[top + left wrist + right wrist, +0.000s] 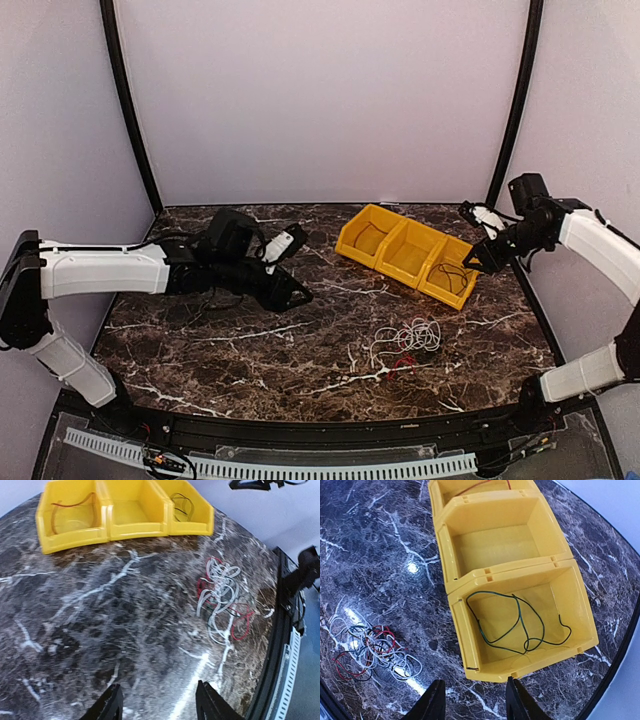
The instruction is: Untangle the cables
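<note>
Across the views spreads the dark, white-veined marble desk (pixel 200 350), with a black rim along its near edge. Toward the back right corner, three yellow bins (pixel 405 252) stand joined in a slanted row.

The cables (pixel 408 340) lie near the front edge, right of the middle. They form one loose, flat tangle, mostly white loops piled over each other. Red loops stick out at the sides and thin black strands thread through. The tangle lies apart from the bins, with a strip of bare marble between them. Its near side lies close to the rim. Wide bare marble stretches from the tangle to the left edge.

The left claw (pixel 300 296) hangs over the middle of the desk, left of the bins. Its fingers are spread, with nothing between them. The right claw (pixel 478 258) hovers over the bin nearest the right edge, also parted and holding nothing.

A dark wire (pixel 520 625) lies looped in that bin. A red wire (pixel 70 510) curves inside the bin at the other end.
</note>
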Controlling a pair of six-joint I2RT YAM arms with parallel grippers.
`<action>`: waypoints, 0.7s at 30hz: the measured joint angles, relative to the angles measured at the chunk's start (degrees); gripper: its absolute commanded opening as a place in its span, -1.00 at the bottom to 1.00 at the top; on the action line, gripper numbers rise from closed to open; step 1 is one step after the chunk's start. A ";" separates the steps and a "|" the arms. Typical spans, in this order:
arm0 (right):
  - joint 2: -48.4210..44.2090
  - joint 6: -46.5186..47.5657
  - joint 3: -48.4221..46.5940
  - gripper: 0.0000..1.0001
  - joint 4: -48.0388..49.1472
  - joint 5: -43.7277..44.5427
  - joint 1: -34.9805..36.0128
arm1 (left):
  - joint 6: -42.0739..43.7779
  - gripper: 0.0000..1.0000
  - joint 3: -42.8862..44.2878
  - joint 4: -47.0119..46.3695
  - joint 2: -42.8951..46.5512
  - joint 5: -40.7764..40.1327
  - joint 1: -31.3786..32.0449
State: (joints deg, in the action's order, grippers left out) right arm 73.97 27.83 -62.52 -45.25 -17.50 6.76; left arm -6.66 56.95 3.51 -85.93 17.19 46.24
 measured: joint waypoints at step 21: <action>-5.07 6.08 19.17 0.02 11.50 -17.77 12.00 | -16.61 0.02 4.68 -13.16 -24.22 -6.99 20.98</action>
State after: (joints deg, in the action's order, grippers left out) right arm 68.90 33.91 -43.35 -33.76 -35.27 18.76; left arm -23.27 61.63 -9.65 -110.15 10.20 67.22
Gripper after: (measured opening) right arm 0.487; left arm 0.509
